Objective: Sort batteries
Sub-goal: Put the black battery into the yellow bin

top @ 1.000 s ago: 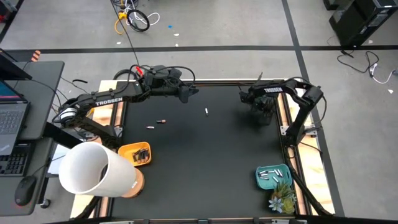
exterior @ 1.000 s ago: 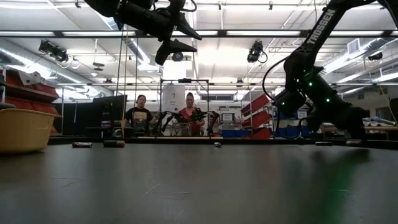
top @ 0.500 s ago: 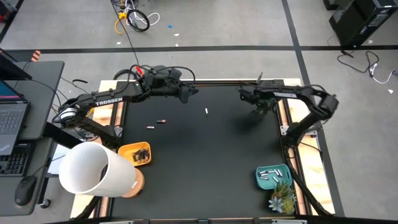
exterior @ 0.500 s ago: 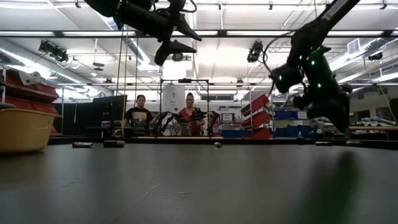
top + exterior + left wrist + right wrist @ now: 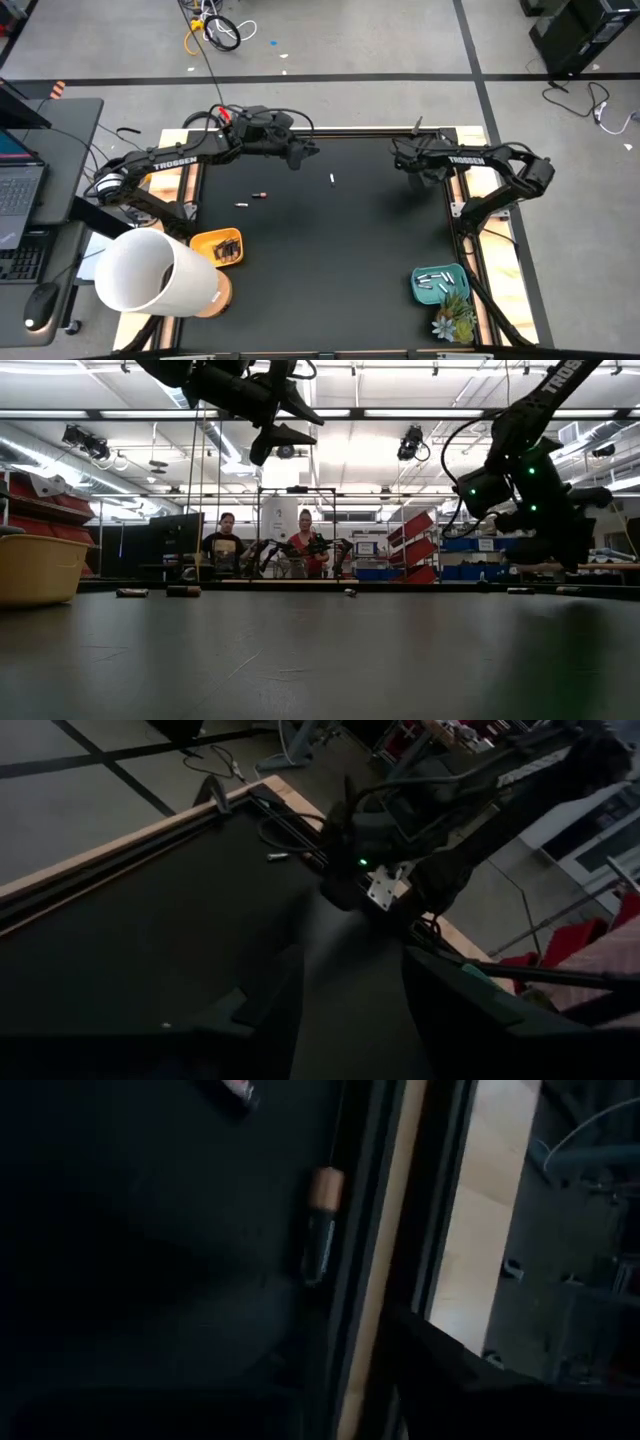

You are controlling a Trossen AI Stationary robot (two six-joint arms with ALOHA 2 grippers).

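While both arms hung raised above it, the black table (image 5: 330, 240) held most of the scene, framed by a pale wooden edge. Next in bulk came a big white cylinder (image 5: 150, 272) lying at the near left corner, beside the left arm's base. The left arm reached across the far left part of the table, and the left gripper (image 5: 303, 152) hovered high over the far middle with its two fingers (image 5: 262, 1010) partly open and nothing between them. The right arm bent in from the right edge, and the right gripper (image 5: 400, 160) hung above the far right corner; whether its fingers were open or closed could not be told. An orange bin (image 5: 218, 246) sat near the left edge with dark batteries in it, and a teal bin (image 5: 440, 283) near the right edge held pale ones, with a small plant (image 5: 452, 322) just beside it. Two people (image 5: 262, 546) stood in the room beyond the table. Smallest were the loose batteries: one pale (image 5: 332, 179) in the far middle, one dark (image 5: 260, 194) and one pale (image 5: 241, 204) towards the left, and a copper-ended one (image 5: 322, 1220) lying against the table's right rim.
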